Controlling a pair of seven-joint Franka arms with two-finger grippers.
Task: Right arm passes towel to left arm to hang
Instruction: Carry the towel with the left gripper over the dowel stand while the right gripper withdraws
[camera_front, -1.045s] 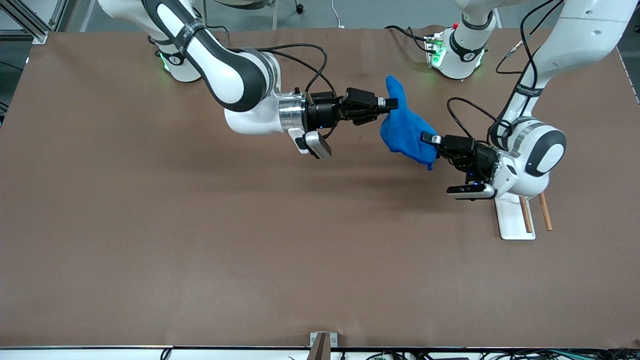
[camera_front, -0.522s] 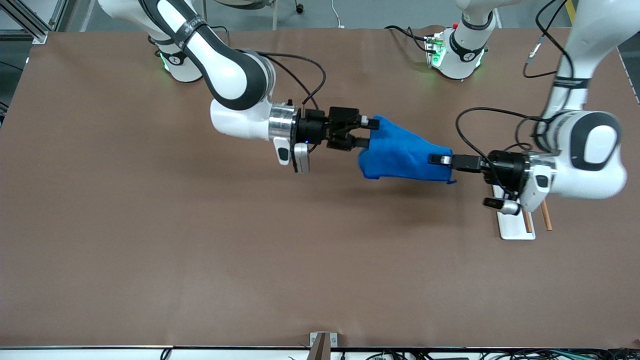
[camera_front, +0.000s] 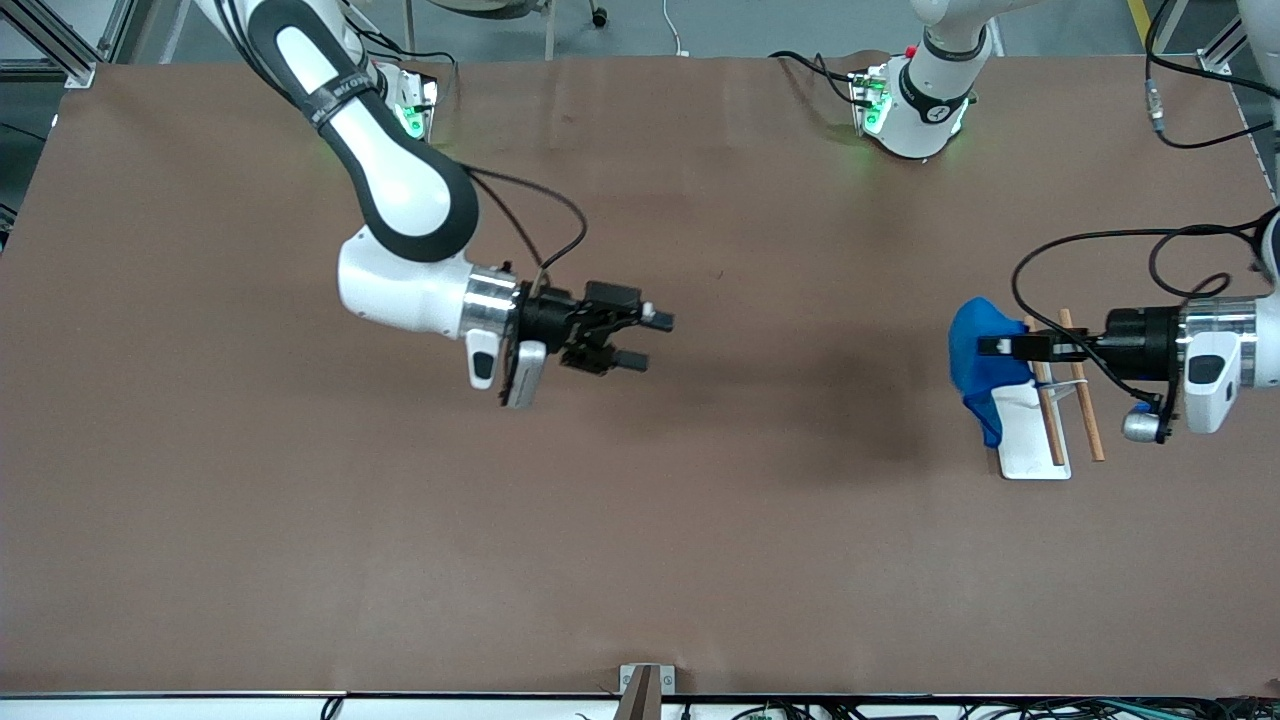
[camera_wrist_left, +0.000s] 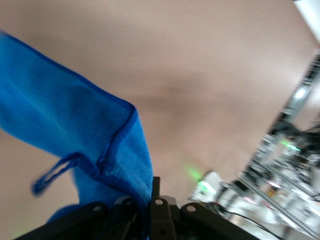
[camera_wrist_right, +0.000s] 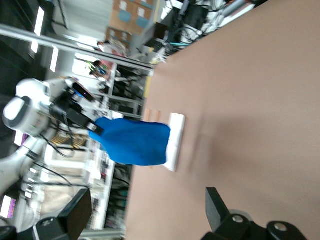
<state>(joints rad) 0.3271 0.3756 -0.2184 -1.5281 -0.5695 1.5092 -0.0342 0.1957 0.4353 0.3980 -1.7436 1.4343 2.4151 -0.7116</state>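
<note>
Front view: we see the towel (camera_front: 980, 350) hanging from the left gripper (camera_front: 990, 347), over the white base (camera_front: 1030, 440) of a small rack with two wooden rods (camera_front: 1082, 400), at the left arm's end of the table (camera_front: 300, 500).
Left gripper: its jaws are shut on the upper edge of the towel, so the cloth drops free below; we judge this helps to lay it over the rods.
Left wrist view: the towel (camera_wrist_left: 85, 135) is pinched at the fingers, and the loop (camera_wrist_left: 52, 172) dangles from it.
Right gripper: the right gripper (camera_front: 640, 340) is wide and holds nothing, over the bare middle of the table; we think it is still drawing back, its part being done.
Right wrist view: the towel (camera_wrist_right: 132, 142) shows just beside the white base (camera_wrist_right: 175, 142), well apart from this gripper.
Change: one second ago both grippers held the towel between them over the middle; half a second ago the right jaws were opening. Now the left arm has carried the towel to the rack, and the right arm has drawn back.
Left to do: hanging, we judge.
</note>
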